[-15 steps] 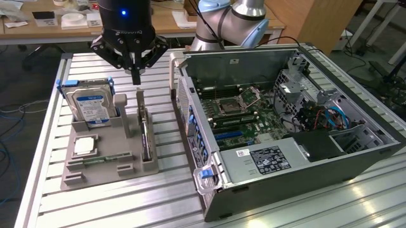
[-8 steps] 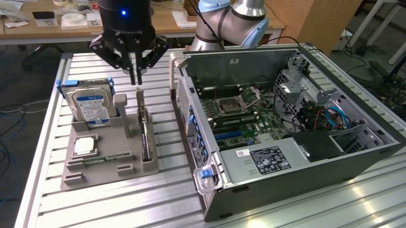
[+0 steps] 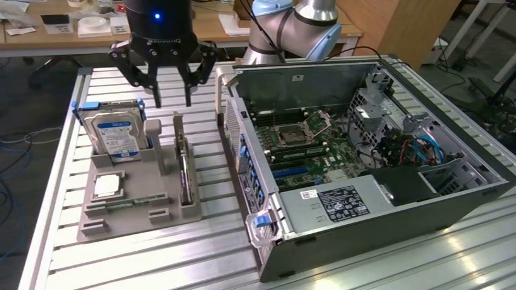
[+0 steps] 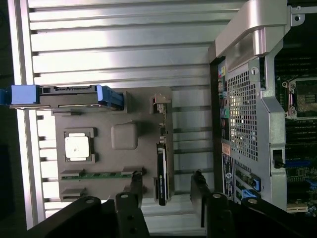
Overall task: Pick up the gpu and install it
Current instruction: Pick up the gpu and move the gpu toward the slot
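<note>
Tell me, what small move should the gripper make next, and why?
Probably straight down. The gripper hangs open above the gpu, which stands on edge in the grey holder; in the wrist view the card lies between the two fingers, so lowering should bring them either side of it.

Table [image 3: 161, 260]: ribbed aluminium slats — bright, with a sheen.
Tray [image 3: 137, 181]: grey plastic, matt, smooth.
Hard drive [image 3: 117, 136]: silver metal, glossy paper label, blue plastic rails.
gpu [image 3: 185, 175]: dark circuit board, dull finish.
Computer case [image 3: 387, 241]: dark matt sheet metal — perforated rear panel.
Gripper [image 3: 173, 104]: black, faintly glossy.
</note>
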### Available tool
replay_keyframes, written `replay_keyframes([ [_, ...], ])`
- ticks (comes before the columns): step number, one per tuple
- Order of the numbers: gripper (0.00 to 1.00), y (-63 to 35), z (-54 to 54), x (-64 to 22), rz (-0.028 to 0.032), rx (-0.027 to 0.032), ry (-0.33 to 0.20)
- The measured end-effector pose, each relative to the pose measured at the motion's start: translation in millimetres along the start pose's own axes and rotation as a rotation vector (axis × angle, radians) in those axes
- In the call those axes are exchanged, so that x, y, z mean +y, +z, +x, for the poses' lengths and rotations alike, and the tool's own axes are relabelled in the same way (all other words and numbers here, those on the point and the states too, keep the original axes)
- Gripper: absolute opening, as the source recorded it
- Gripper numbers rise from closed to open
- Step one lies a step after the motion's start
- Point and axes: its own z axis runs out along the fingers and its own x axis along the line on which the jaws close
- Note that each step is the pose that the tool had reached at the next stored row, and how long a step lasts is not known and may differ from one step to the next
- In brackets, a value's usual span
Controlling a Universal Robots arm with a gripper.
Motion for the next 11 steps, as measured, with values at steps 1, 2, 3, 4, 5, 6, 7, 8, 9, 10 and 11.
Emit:
replay_keyframes([
  [1, 0.53, 0.0, 0.0, 0.0, 0.0000, 0.0000, 0.000],
  [2, 0.53, 0.0, 0.0, 0.0, 0.0000, 0.0000, 0.000],
  [3, 0.58, 0.0, 0.0, 0.0, 0.0000, 0.0000, 0.000],
  [4, 0.64, 0.0, 0.0, 0.0, 0.0000, 0.0000, 0.000],
  [5, 0.70, 0.0, 0.0, 0.0, -0.0001, 0.0000, 0.000],
  [6, 0.70, 0.0, 0.0, 0.0, 0.0000, 0.0000, 0.000],
  [7, 0.76, 0.0, 0.0, 0.0, 0.0000, 0.0001, 0.000],
  [8, 0.76, 0.3, 0.0, 0.0, 0.0000, 0.0001, -0.001],
  [9, 0.76, 0.9, -0.1, 0.0, 0.0000, 0.0003, -0.005],
  [10, 0.76, 1.6, -0.1, 0.0, -0.0001, 0.0008, -0.012],
  [11, 0.76, 2.4, -0.1, -0.1, -0.0002, 0.0011, -0.019],
])
